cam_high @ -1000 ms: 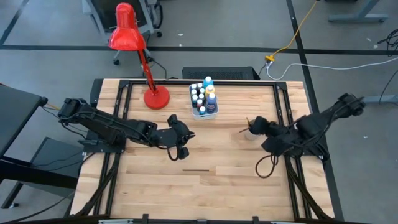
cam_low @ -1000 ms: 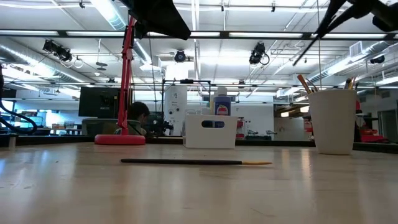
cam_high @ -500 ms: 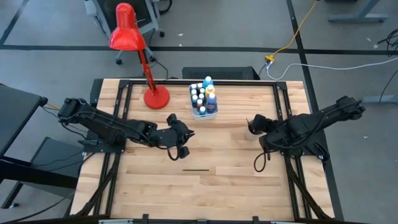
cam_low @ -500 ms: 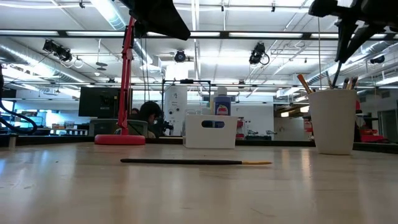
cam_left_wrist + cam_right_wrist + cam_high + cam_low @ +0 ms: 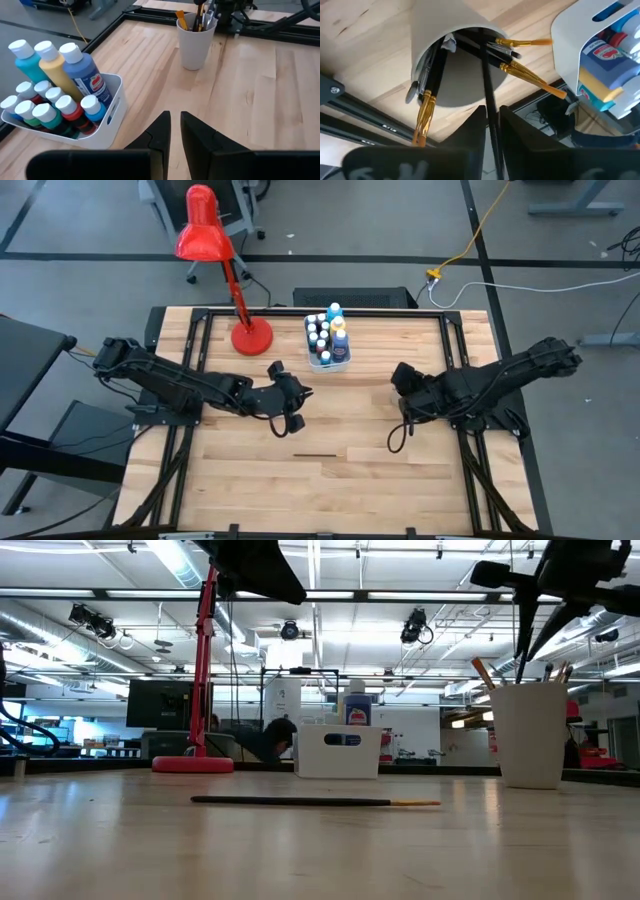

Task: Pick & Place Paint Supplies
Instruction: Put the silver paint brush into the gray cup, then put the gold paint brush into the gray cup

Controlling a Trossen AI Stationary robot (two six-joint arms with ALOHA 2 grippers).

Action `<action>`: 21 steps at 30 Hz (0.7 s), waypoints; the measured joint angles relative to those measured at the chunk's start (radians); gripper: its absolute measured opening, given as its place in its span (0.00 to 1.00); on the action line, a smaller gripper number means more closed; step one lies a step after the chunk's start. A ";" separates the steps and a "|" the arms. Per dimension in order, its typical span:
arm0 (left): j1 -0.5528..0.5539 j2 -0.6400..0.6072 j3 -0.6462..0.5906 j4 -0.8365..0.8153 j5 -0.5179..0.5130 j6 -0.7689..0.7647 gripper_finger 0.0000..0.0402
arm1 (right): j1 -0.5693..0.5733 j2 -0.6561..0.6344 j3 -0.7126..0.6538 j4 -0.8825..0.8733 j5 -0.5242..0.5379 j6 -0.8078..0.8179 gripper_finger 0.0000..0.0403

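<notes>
White paper-looking cup [image 5: 196, 42], plain round and slightly tapered, sitting on the pale wood-plank table [image 5: 250, 75]. Stuffed with thin paintbrushes [image 5: 525, 75]: glossy black handles, gold metal ferrules, a couple of orange-brown ones leaning on the rim.

Right gripper [image 5: 492, 117] right over the cup mouth, fingers parted a crack, one black brush handle [image 5: 486, 75] standing in that gap with its far end down inside the cup. Gap looks a touch wider than the handle, so more loose than pinched.

Toward the robot's left of the cup and a bit farther back: white rectangular plastic tub [image 5: 112, 107], rounded corners, slot handle in the side wall. Packed with white-capped paint bottles [image 5: 55, 95]: three tall ones in teal, yellow and blue, plus a cluster of short ones in green, red and blue.

Left gripper [image 5: 175, 130] hanging well off to the left of the cup, over bare table, fingers only a narrow slit apart, nothing in them.

One more dark paintbrush [image 5: 315, 454] lying flat on the wood, left of the cup and nearer the front edge, pale tip end showing in the low view.

Red desk lamp [image 5: 215, 260] with round base beyond the tub, farther from the cup.
</notes>
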 joint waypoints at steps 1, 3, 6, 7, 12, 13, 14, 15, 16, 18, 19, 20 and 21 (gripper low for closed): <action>0.000 0.000 0.000 0.000 0.000 0.006 0.13 | -0.001 0.000 0.000 0.000 0.000 0.010 0.14; 0.000 0.000 0.000 0.000 0.011 0.018 0.13 | -0.001 0.000 0.000 -0.001 -0.001 0.014 0.16; 0.000 0.000 0.000 0.000 0.041 0.028 0.13 | -0.001 0.000 0.000 0.000 -0.001 0.014 0.18; 0.000 0.000 0.000 0.000 0.051 0.028 0.13 | -0.001 0.000 0.000 0.001 -0.001 0.013 0.19; 0.000 0.028 0.003 0.026 0.072 0.026 0.13 | 0.003 0.000 0.000 0.073 0.018 0.012 0.21; 0.000 0.036 0.002 0.023 0.076 0.027 0.13 | 0.006 0.000 0.000 0.128 0.012 0.015 0.21; 0.000 0.044 0.000 0.010 0.076 0.026 0.13 | 0.010 0.000 0.000 0.196 -0.001 0.018 0.21; 0.000 0.071 0.001 0.048 0.078 0.025 0.13 | 0.017 0.000 0.000 0.272 -0.021 0.018 0.21; 0.000 0.099 0.008 0.087 0.090 0.028 0.13 | 0.025 0.000 0.000 0.352 -0.045 0.019 0.21; -0.001 0.141 -0.002 0.065 0.115 0.049 0.13 | 0.043 0.000 0.000 0.501 -0.055 0.025 0.21; -0.001 0.173 -0.005 0.087 0.133 0.066 0.13 | 0.051 -0.001 0.000 0.573 -0.057 0.041 0.21; -0.001 0.208 0.002 0.153 0.172 0.079 0.13 | 0.057 0.000 0.000 0.632 -0.063 0.071 0.21; -0.001 0.228 0.004 0.168 0.211 0.089 0.13 | 0.061 0.000 0.000 0.681 -0.073 0.117 0.21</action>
